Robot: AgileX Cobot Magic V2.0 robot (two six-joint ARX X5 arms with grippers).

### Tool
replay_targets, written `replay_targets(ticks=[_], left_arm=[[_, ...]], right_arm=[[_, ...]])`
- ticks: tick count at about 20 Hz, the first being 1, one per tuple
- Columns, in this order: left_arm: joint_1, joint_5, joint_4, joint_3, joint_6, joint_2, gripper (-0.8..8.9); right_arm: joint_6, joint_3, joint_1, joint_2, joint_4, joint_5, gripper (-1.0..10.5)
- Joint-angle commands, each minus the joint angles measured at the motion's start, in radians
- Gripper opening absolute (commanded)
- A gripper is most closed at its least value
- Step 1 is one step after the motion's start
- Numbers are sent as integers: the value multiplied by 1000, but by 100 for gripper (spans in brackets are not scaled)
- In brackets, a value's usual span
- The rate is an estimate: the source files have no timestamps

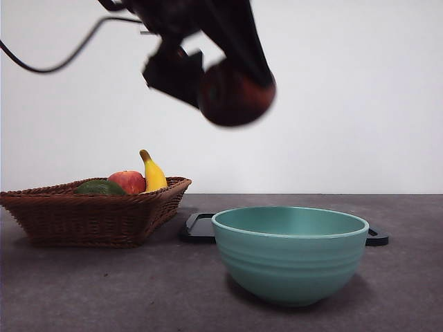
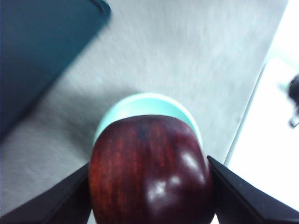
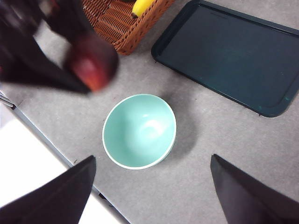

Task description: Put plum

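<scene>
Gripping plum (image 2: 150,170) between both jaws, left pincer (image 2: 149,186) above bowl (image 1: 291,252); right pincer (image 3: 152,186) apart.

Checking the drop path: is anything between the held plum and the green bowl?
No. In the front view only open air separates the plum, clamped by the left gripper, from the bowl below.

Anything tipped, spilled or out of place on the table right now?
Nothing stands out. The left claw holds the plum in the air; the bowl stands upright and empty, and the basket sits level.
</scene>
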Motion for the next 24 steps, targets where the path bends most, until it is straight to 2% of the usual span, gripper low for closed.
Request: replay_targets(ticks=[1,8,14,19,22,24], left_arm=[[-48,-8,8,21,27,73,307],[-128,-115,58,21,42,239,307],[-159,-155,109,21,54,325,307],[-167,-174,129,21,59,328,313],[-172,-174,114,21,59,328,412],[-177,-174,111,21,59,328,415]], right_arm=[[-2,19,5,6,10,-2,393],[-1,19,5,6,10,-2,393],[-1,19,5,6,10,-2,393],[-2,19,5,6,10,-2,393],[-2,19,5,6,10,-2,393],[-3,19,5,6,10,-2,393]])
